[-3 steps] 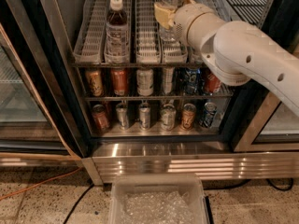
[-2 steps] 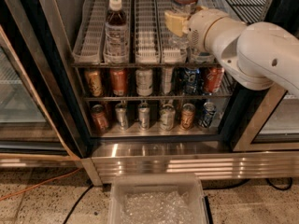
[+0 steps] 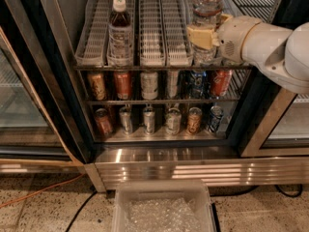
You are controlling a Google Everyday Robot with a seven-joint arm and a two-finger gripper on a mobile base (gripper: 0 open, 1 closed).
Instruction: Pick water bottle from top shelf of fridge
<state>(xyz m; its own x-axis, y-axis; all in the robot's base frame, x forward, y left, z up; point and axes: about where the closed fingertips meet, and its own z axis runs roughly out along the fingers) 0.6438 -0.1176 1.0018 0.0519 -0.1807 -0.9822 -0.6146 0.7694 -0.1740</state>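
The fridge [image 3: 193, 170] stands open in front of me. Its top shelf [image 3: 152, 30] is a row of pale-grey slotted lane trays. The water bottle [image 3: 207, 8], clear with a white and red label, stands upright at the shelf's right end. My gripper [image 3: 203, 36] reaches in from the right on a white arm. Its yellowish fingers [image 3: 199, 35] are closed around the bottle's middle. The bottle's cap is cut off by the top edge of the view.
A brown-liquid bottle [image 3: 119, 30] with a white cap stands in the second lane from the left. Two lower shelves hold rows of cans [image 3: 149, 85]. A clear plastic bin [image 3: 161, 209] sits on the floor before the fridge. An orange cable [image 3: 38, 190] crosses the floor at left.
My arm and gripper have moved to the right along the top shelf, and the water bottle has moved right with them.
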